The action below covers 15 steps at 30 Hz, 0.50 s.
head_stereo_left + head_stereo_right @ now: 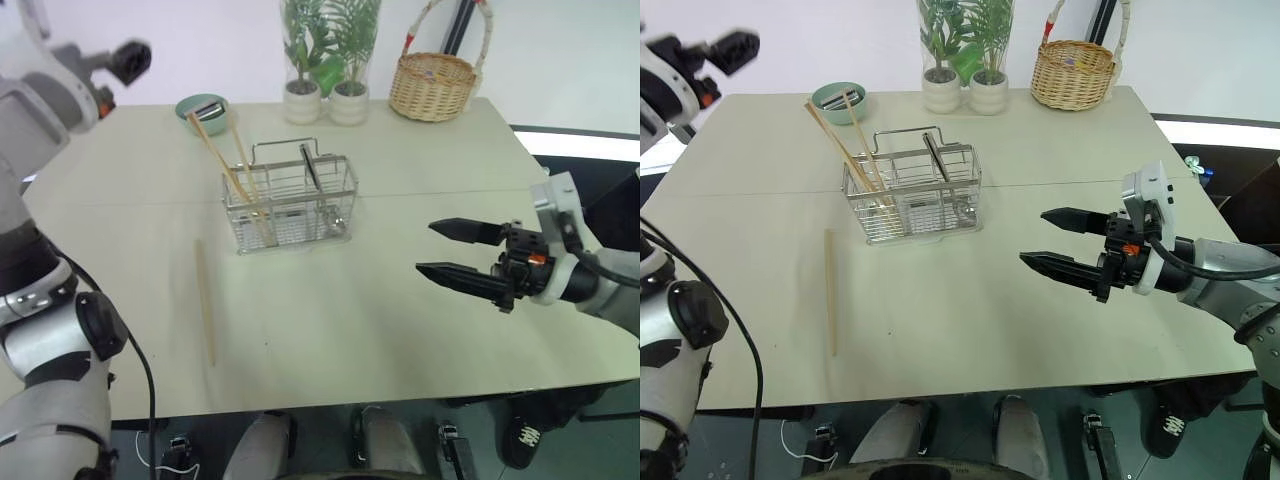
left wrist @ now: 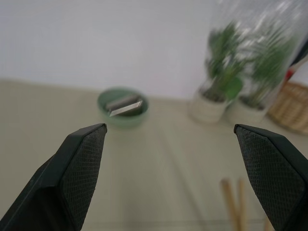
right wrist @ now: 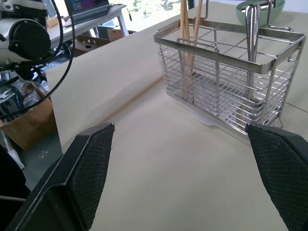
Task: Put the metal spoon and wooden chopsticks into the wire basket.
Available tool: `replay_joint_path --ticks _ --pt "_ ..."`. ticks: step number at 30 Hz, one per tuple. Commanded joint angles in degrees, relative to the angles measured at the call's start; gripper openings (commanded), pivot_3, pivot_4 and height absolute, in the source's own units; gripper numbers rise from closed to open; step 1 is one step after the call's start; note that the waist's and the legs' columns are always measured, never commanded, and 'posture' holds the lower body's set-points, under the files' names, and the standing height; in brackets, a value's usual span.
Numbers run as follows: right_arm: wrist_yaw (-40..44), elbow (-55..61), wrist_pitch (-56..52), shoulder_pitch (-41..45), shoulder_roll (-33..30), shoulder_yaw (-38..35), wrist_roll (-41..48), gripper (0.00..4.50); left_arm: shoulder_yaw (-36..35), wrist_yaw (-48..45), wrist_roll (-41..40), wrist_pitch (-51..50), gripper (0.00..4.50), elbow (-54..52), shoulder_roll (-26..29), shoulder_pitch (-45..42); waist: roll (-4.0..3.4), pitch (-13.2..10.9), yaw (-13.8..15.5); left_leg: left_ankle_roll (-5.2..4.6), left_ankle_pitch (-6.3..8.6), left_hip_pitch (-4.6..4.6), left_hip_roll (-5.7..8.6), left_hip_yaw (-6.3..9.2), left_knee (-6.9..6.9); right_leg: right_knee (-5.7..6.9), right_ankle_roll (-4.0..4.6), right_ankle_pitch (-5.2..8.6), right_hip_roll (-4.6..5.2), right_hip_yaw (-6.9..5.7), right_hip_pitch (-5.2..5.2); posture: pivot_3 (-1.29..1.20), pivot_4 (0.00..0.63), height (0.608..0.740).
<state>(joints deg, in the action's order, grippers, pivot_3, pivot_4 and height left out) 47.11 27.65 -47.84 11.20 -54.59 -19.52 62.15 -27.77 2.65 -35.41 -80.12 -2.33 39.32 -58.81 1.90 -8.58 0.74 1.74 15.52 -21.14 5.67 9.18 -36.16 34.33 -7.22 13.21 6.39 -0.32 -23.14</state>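
Note:
The wire basket (image 1: 292, 207) stands mid-table. Two wooden chopsticks (image 1: 222, 165) lean in its left compartment, their tops tilted toward the far left. A third chopstick (image 1: 205, 300) lies flat on the table, in front of the basket and to its left. The metal spoon (image 3: 250, 45) stands upright in the basket's right part, its handle (image 1: 310, 165) sticking up. My left gripper (image 1: 130, 58) hangs high at the far left, open and empty, its fingers (image 2: 82, 168) wide apart. My right gripper (image 1: 425, 248) hovers over the table right of the basket, open and empty, pointing toward it.
A green bowl (image 1: 202, 107) holding a metal piece sits behind the basket on the left. Two potted plants (image 1: 327, 95) and a tan wicker basket (image 1: 433, 85) stand along the far edge. The table's right edge (image 1: 560, 240) lies under my right arm.

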Motion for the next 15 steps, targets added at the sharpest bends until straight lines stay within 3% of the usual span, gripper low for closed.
replay_joint_path --ticks 1,15 --pt "0.9 -0.3 1.3 1.6 0.6 0.0 -0.7 4.50 -0.6 2.5 3.0 -10.8 4.47 -2.8 0.5 0.0 0.00 0.0 0.0 0.00 0.00 0.01 0.00 0.00 0.01 0.02 0.00 0.00 0.00 0.01 0.00 0.00 0.150 0.700" --pt "2.0 2.6 -0.5 -0.3 0.2 -0.7 0.0 4.50 0.9 14.2 -1.5 -12.4 4.47 -0.3 -10.6 14.7 0.01 0.0 0.2 0.12 -0.05 -0.15 0.00 0.02 0.02 0.01 0.09 -0.06 0.06 0.03 -0.18 0.00 0.150 0.700"
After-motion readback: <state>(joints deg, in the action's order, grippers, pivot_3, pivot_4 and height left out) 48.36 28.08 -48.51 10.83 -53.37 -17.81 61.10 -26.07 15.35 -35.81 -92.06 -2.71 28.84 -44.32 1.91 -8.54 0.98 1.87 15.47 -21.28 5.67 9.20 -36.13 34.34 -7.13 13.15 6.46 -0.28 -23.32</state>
